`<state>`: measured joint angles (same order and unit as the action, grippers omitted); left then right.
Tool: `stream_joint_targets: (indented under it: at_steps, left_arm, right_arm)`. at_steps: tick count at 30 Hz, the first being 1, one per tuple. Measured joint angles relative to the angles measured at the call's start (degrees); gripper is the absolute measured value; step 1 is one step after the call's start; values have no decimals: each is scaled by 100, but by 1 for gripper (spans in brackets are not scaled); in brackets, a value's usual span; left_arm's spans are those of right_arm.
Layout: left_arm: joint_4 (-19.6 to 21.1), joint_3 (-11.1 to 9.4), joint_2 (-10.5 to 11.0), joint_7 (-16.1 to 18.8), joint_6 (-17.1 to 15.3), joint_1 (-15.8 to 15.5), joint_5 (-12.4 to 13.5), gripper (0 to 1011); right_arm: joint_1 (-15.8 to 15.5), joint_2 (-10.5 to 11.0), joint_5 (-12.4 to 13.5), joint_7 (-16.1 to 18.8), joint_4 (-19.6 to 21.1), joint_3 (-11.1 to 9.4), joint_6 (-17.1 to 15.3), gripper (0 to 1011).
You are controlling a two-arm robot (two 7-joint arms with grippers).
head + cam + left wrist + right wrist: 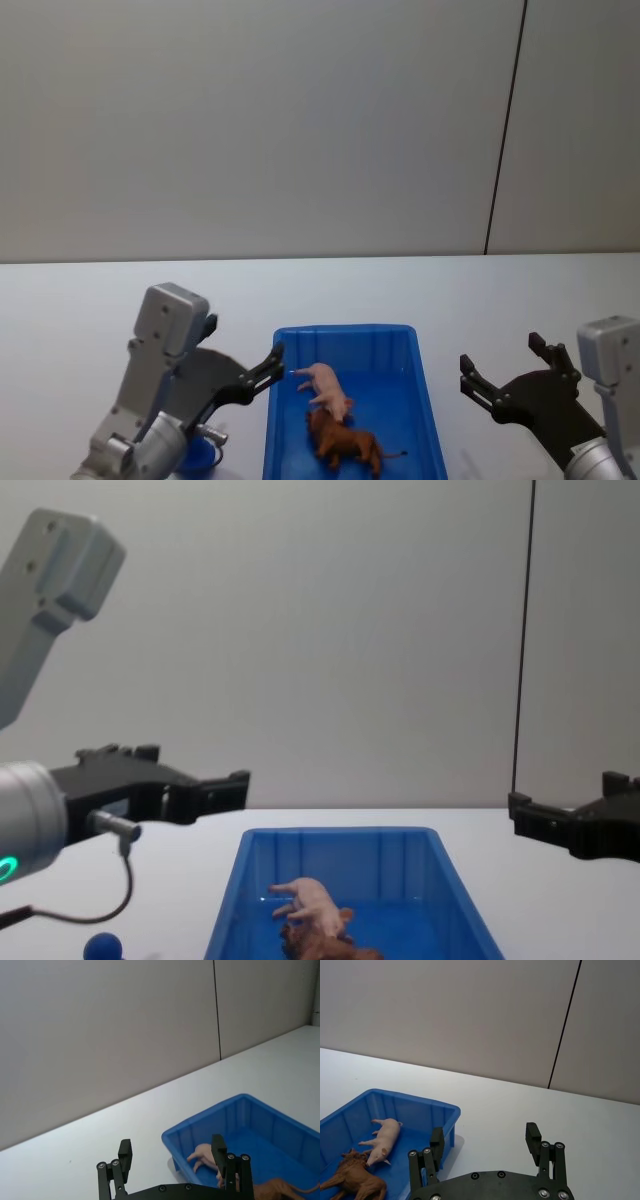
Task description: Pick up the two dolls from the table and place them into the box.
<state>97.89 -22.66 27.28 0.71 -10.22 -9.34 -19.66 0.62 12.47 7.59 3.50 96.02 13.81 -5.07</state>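
Observation:
The blue box (418, 390) sits on the white table (400, 290) at the front centre. Both dolls lie inside it: the pale pink pig (328, 388) farther back on its side, and the brown lion (345, 445) just in front, touching it. My left gripper (272, 365) hovers open beside the box's left rim with nothing in it. Off to the right of the box, my right gripper (500, 360) also stands open with nothing between its fingers. The left wrist view has the pig (205, 1155) just beyond the open left gripper (171, 1152). The right wrist view takes in the pig (385, 1137), the lion (357, 1177) and the right gripper (485, 1137).
A small blue ball (103, 947) rests on the table left of the box, under my left arm. A grey wall with a dark vertical seam stands behind the table.

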Motion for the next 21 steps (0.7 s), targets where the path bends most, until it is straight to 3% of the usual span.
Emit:
stream_joint_targets:
  at_steps: [11,21]
  left_arm:
    - [4,154,242,69,-378,257,-521,1002]
    - [-182,208,308,59,-536,364,-734,1002]
  right_arm:
    - [-23,12,8,-25,22,-8,7,1001]
    - [-30,16,15,-33,29,-11,7,1001]
